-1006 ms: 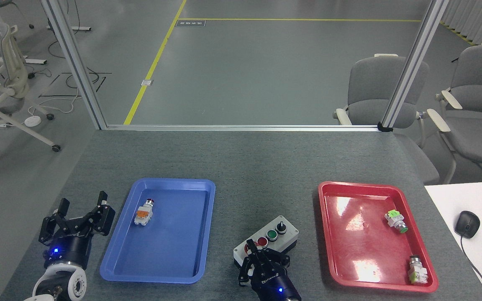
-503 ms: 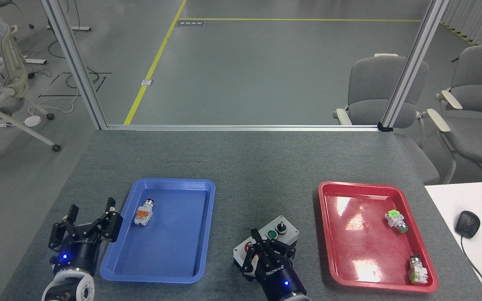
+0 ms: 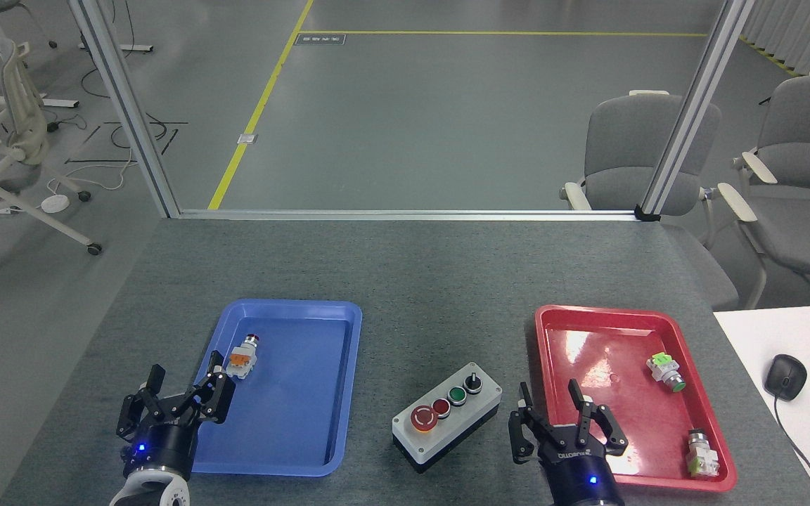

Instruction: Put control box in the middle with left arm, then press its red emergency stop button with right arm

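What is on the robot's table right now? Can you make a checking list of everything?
Surface: dark grey speckled felt tabletop, flat.
Job's things: oblong light-grey control box in the middle, between the trays; its big red mushroom emergency stop button uncovered.
Clutter: blue plastic tray holds a small white-and-orange push-button part; red plastic tray holds two green-and-white button parts.
Grippers: left gripper open, over the blue tray's edge; right gripper open, right of the box.
Cables: mouse cable on the white side desk.
Surroundings: grey office chairs, yellow floor lines.
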